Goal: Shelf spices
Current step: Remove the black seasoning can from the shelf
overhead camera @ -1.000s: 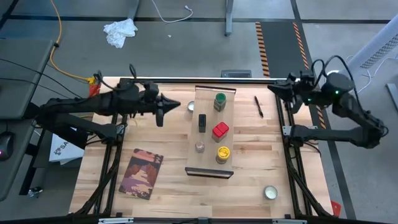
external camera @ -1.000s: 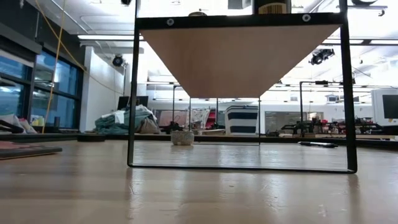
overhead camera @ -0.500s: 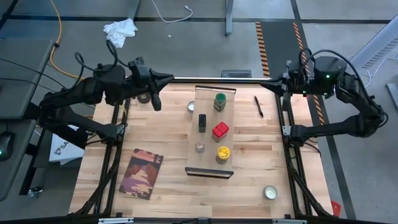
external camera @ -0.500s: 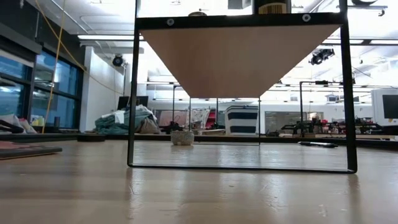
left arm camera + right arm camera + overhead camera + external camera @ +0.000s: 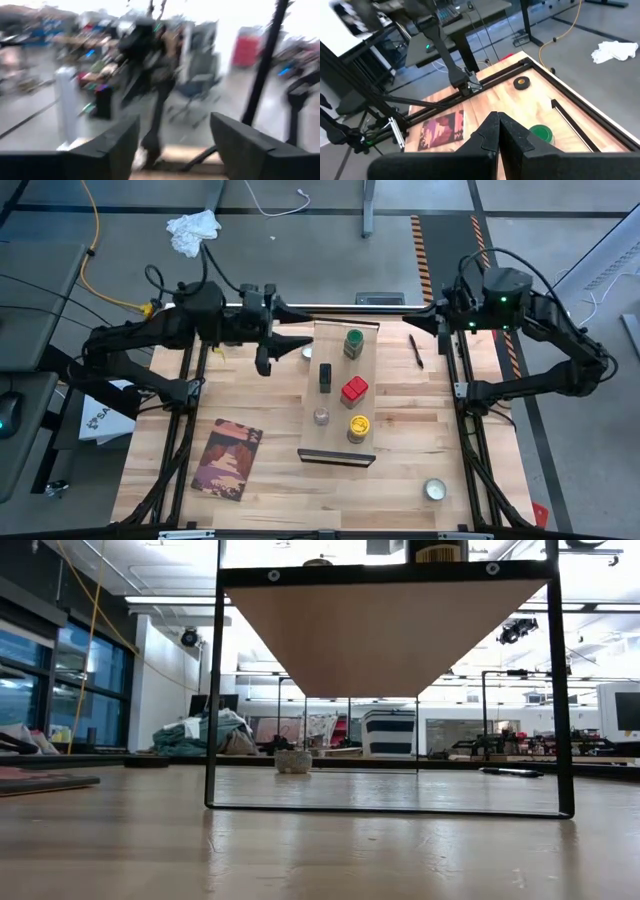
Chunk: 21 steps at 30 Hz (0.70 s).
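Observation:
The shelf (image 5: 338, 385), a long light-wood board on thin black legs, stands mid-table. On it stand the spices: a green-lidded jar (image 5: 354, 342), a black tin (image 5: 325, 376), a red-topped one (image 5: 354, 389), a tiny clear jar (image 5: 321, 416) and a yellow-lidded jar (image 5: 358, 427). My left gripper (image 5: 300, 328) hangs open in the air just left of the shelf's far end, with nothing between its fingers (image 5: 112, 147). My right gripper (image 5: 425, 315) is shut and empty, high to the right of the shelf's far end. The low view shows the shelf's underside (image 5: 385, 630).
A flat pale tin (image 5: 307, 352) lies beside the shelf's far left corner, another (image 5: 434, 489) at the near right. A pen (image 5: 415, 350) lies right of the shelf and a book (image 5: 227, 458) at the near left. The right wrist view shows a black tape roll (image 5: 522, 83).
My left gripper has risen beside the shelf's far end and opened; its fingers, shut a second ago, now stand well apart. My right arm has shifted a little sideways, its gripper still shut and tipped a little downward. The jars and the shelf have not moved.

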Each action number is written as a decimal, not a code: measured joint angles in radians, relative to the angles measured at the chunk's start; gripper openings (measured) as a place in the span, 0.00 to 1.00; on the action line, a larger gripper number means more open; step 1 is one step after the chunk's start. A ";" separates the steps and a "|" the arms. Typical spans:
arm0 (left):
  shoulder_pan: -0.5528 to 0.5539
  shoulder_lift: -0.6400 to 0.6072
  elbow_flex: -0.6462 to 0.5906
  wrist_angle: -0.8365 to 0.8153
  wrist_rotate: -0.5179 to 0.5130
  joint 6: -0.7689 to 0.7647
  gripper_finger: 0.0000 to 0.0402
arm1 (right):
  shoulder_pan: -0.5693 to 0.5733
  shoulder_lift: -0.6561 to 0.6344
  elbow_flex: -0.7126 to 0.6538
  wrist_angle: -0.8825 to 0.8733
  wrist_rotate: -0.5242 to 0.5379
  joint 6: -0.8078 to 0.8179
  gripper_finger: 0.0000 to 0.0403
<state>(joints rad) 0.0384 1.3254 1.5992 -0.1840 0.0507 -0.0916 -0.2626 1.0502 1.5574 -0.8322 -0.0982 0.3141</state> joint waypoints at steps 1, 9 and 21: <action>0.000 0.015 0.009 0.041 0.028 -0.010 0.66 | 0.000 0.003 0.000 0.000 0.000 0.000 0.00; 0.000 0.136 0.026 0.520 0.075 -0.062 0.80 | 0.000 0.009 0.000 -0.001 0.001 0.001 0.00; 0.019 0.202 0.295 -0.509 -0.434 -0.179 0.81 | 0.000 -0.019 -0.001 -0.104 0.064 -0.027 0.00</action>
<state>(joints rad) 0.0570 1.5279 1.8942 -0.6932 -0.3832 -0.2705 -0.2630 1.0309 1.5566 -0.9365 -0.0339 0.2867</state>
